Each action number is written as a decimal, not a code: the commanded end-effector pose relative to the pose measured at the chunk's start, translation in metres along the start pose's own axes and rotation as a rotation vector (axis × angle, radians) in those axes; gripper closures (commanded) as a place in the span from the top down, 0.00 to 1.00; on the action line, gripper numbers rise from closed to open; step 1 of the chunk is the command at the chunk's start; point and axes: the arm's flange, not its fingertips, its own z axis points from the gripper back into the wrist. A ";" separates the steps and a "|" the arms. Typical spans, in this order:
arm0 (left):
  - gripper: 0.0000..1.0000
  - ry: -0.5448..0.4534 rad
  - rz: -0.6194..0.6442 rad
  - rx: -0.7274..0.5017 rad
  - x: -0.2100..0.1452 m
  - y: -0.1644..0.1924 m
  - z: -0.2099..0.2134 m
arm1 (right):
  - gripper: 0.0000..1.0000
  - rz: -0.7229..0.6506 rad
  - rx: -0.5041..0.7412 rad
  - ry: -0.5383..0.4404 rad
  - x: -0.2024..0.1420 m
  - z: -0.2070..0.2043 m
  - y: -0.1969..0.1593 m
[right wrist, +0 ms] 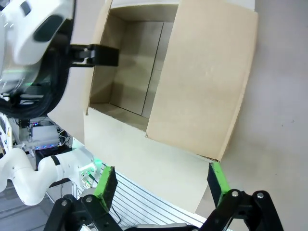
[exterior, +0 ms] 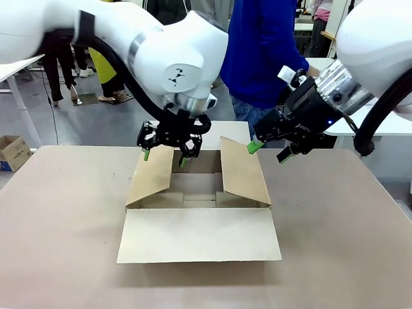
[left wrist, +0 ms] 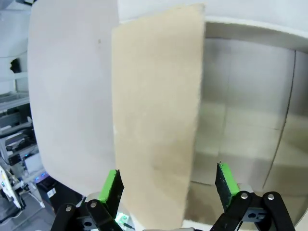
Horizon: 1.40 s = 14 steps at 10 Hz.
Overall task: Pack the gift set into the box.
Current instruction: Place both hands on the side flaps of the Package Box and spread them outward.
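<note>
Nearest me, the box's near flap (exterior: 198, 235) sticks out above the tabletop (exterior: 58, 244) at 6 o'clock. The box (exterior: 199, 193) sits mid-table, mouth up. What I can see of its floor is bare cardboard, so by my read nothing's packed yet.

The L flap (exterior: 152, 177) at 9 and the R flap (exterior: 243, 172) at 3 are both half-raised, not folded flat.

L gripper (exterior: 164, 158) is at the top edge of the L flap. On its wrist cam the jaws are spread w/ the flap (left wrist: 156, 120) running up between them, pads clear of it on both sides, so it's straddling, not clamping. R gripper (exterior: 269, 152) hangs just by the top corner of the R flap, also spread and holding nothing. On its cam that flap (right wrist: 207, 82) lies ahead of the fingertips.

Risks as I see them:
- The box is empty and prob. light, so a sideways push on either flap could slide or twist it instead of folding the flap.
- A flap that's let go half-raised may spring back over the mouth and snag the gift set going in.
- A hard pinch could crease the L flap.
- Both arms crowd the opening and a person (exterior: 261, 51) stands close at 12, so there's little clearance.
</note>
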 end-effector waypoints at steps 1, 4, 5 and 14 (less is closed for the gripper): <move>1.00 0.016 0.049 0.037 0.013 -0.007 0.003 | 1.00 -0.018 -0.025 -0.011 -0.001 0.001 0.003; 1.00 0.033 0.073 0.116 0.010 0.006 -0.006 | 1.00 -0.018 -0.025 -0.011 -0.001 0.001 0.003; 1.00 0.028 0.102 0.146 0.007 0.014 -0.004 | 1.00 -0.018 -0.025 -0.011 -0.001 0.001 0.003; 1.00 -0.045 0.198 -0.018 -0.007 0.140 -0.015 | 1.00 -0.018 -0.025 -0.011 -0.001 0.001 0.003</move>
